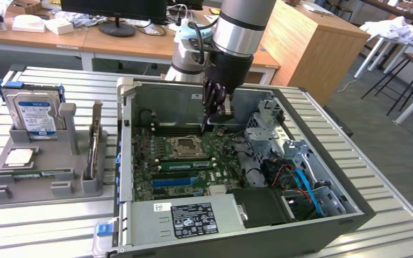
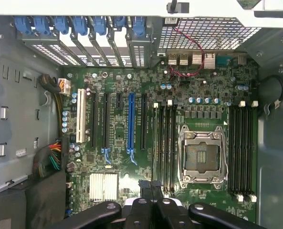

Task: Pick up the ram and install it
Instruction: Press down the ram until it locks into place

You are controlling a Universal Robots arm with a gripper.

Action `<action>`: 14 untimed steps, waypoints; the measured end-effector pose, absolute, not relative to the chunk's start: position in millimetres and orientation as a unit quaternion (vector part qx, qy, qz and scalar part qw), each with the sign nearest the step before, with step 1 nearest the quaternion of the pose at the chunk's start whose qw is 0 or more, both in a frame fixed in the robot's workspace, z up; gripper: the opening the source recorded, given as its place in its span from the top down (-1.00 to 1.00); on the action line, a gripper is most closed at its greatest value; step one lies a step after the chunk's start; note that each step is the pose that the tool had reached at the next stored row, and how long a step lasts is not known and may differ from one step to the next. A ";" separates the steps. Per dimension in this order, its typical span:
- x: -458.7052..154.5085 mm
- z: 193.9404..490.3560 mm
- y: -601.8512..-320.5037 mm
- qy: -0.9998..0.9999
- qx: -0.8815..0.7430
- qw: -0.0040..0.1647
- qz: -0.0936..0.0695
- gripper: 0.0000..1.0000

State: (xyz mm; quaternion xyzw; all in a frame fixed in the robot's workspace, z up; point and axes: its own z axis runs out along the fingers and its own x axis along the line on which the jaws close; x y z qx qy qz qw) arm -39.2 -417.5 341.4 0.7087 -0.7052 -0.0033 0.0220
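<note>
The jaws [image 1: 217,114] are closed together with nothing clamped between them. In the exterior view they hang inside the open computer case [image 1: 350,212], above the motherboard [image 1: 185,177] and close to the processor socket [image 1: 186,146]. The ram [image 1: 93,141] appears to stand on edge in the grey holder [image 1: 20,191] on the table [image 1: 41,226], at the exterior view's left, well apart from the jaws.

In the wrist view the closed jaws [image 2: 151,188] hover over the board's long black slots [image 2: 166,143] beside the socket [image 2: 202,155].
</note>
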 end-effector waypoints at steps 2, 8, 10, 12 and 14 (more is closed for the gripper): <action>-39.3 341.4 -417.5 -0.705 0.709 0.022 -0.003 0.80; -39.2 341.4 -417.5 -0.705 0.709 0.022 -0.003 0.80; -39.3 341.4 -417.5 -0.705 0.709 0.022 -0.003 0.80; -39.3 341.4 -417.5 -0.705 0.709 0.022 -0.003 0.80; -39.7 341.4 -417.4 -0.709 0.705 0.022 -0.003 0.80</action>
